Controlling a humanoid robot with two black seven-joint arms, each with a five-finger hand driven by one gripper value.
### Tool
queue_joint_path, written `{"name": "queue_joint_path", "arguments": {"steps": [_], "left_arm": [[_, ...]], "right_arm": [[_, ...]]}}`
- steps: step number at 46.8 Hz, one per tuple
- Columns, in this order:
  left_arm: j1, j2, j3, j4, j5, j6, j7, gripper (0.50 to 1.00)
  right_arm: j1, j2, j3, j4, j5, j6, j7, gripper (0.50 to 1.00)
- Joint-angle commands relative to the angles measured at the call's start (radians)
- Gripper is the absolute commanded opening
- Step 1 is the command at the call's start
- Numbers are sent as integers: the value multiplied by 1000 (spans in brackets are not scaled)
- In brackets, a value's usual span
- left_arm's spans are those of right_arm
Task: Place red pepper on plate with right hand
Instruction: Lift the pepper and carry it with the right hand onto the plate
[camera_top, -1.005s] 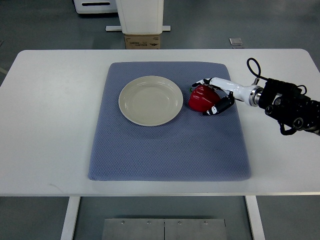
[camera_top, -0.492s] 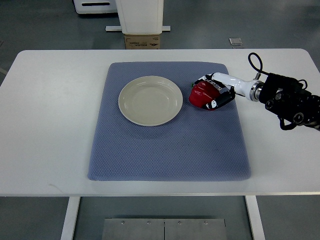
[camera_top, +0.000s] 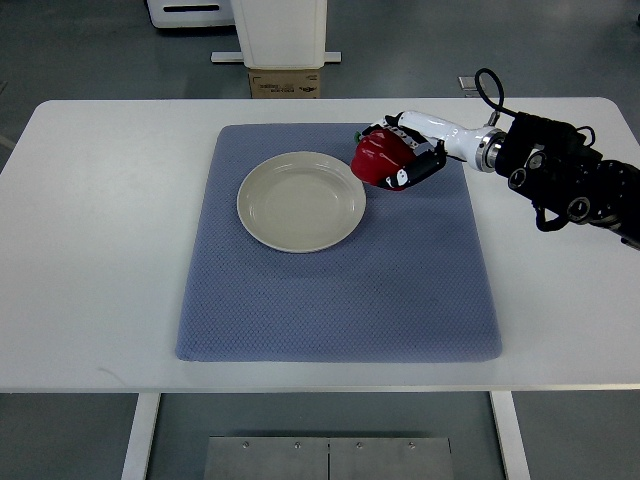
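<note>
The right hand (camera_top: 408, 152) is gripping the red pepper (camera_top: 378, 161), fingers curled around it, and is now carrying it just off the right rim of the plate (camera_top: 262, 210), farther left and farther away than 0.5 s ago, when the pepper was lying on the blue mat (camera_top: 330, 300) right of the plate

"Is the red pepper (camera_top: 375, 160) looking shiny?"
"Yes, smooth and shiny. The mat (camera_top: 340, 300) is looking like bumpy cloth. The plate (camera_top: 300, 200) and table (camera_top: 100, 250) are looking smooth."
</note>
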Motion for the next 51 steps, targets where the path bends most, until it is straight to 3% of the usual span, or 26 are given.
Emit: {"name": "queue_joint_path", "arguments": {"steps": [1, 31, 51], "left_arm": [[0, 0, 0, 0, 0, 0, 0, 1000], [0, 0, 0, 0, 0, 0, 0, 1000], [0, 0, 0, 0, 0, 0, 0, 1000]], "right_arm": [[11, 13, 3, 1, 0, 0, -11, 500], [65, 166, 35, 2, 0, 0, -86, 500], [53, 166, 33, 1, -5, -17, -100, 500]]}}
